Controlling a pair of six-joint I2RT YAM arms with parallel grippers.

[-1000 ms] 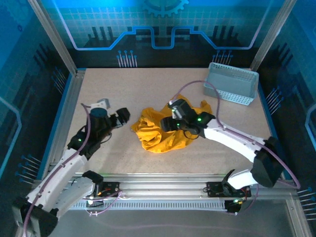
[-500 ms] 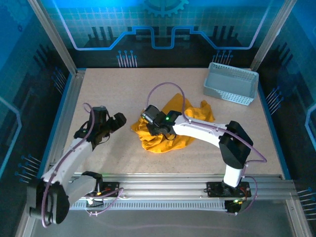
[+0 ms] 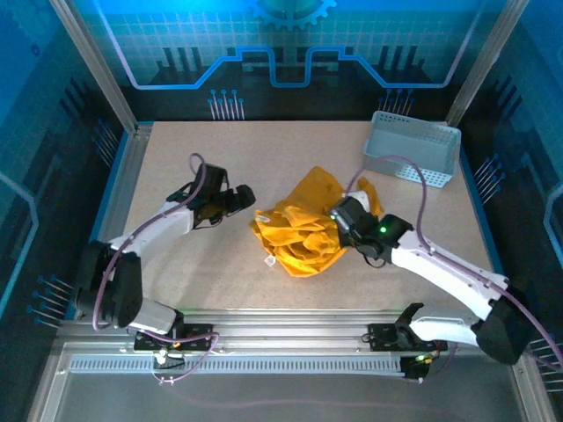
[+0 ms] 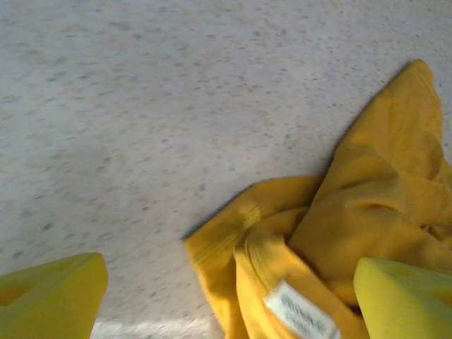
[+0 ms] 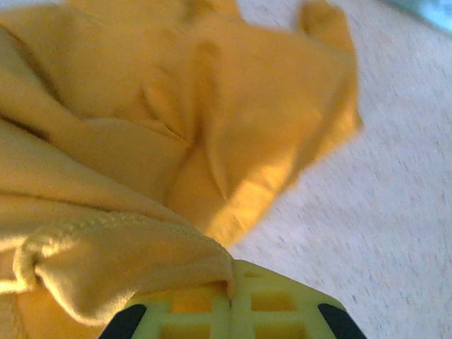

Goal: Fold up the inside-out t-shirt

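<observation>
The right tool (image 3: 339,216) pinches a hemmed fold of the mustard-yellow inside-out t-shirt (image 3: 303,233) at the garment's right edge. It has drawn back from the left part of the heap, where it reached half a second earlier. In the right wrist view, the bunched hem of the t-shirt (image 5: 176,106) is pressed against the tool (image 5: 230,284), whose yellow-green fingers (image 5: 282,307) are closed together on the cloth.

The left tool (image 3: 249,195) has swung in from the left part of the table (image 3: 220,281), where it stood close to the shirt a second ago. It now hovers just beside the shirt's left edge with its jaws spread wide. The left wrist view shows the tool (image 4: 227,270) with one finger on either side of the frame, bare table between them, and a corner of the t-shirt (image 4: 367,205) reaching in under the right finger.

The crumpled shirt lies near the middle of the table and has changed shape since the earlier frames. It is now drawn in on the left, and a small white tag (image 3: 270,260) has turned up at its near-left edge. The tag (image 4: 300,311) also shows in the left wrist view. The pale grey basket (image 3: 412,149) stays at the table's far right corner, apart from the shirt.
</observation>
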